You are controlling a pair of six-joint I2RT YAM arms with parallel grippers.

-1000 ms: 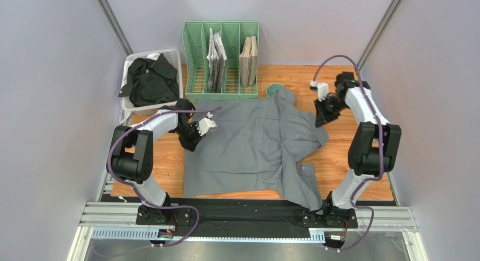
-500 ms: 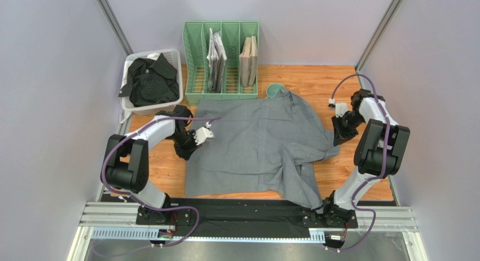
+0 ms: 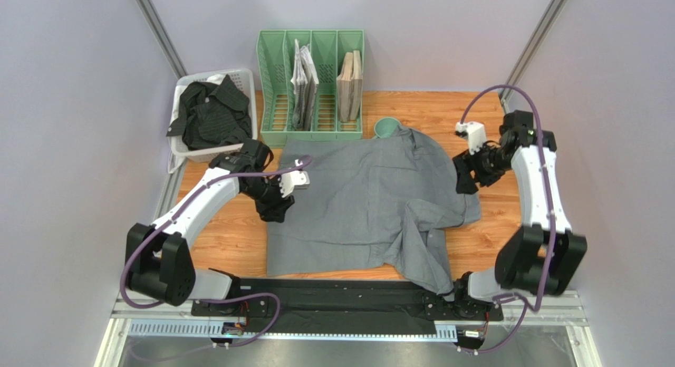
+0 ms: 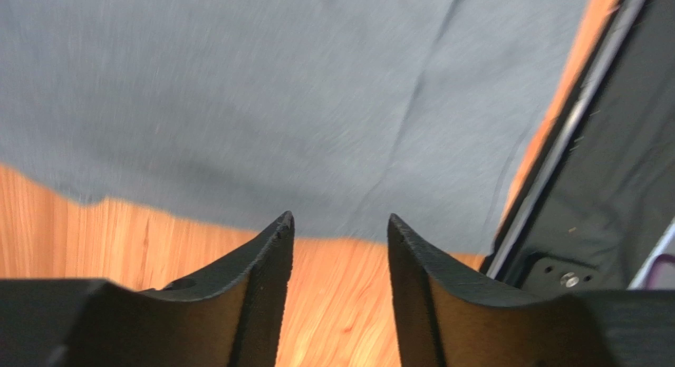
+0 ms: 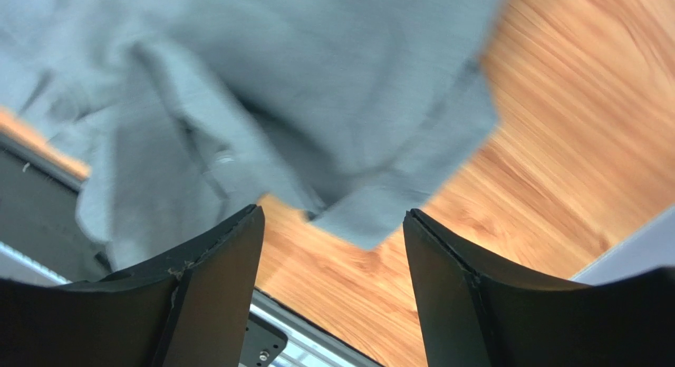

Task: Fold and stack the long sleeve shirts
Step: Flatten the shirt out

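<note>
Shirt (image 3: 356,201) grey, collar right, hem left, long axis left-right; left tool (image 4: 339,218), right tool (image 5: 333,211) spread, empty.

Grey shirt (image 3: 360,197) lies spread mostly flat on the wooden table (image 3: 428,114), right side bunched, one sleeve trailing to the near edge, maybe over it. Black faintly striped shirt (image 3: 207,114) sits crumpled in the white basket (image 3: 202,155), far left.

Plain grey shirt (image 3: 356,201), black striped shirt (image 3: 207,114), green rack (image 3: 273,74), orange woodgrain table (image 3: 238,240).
</note>
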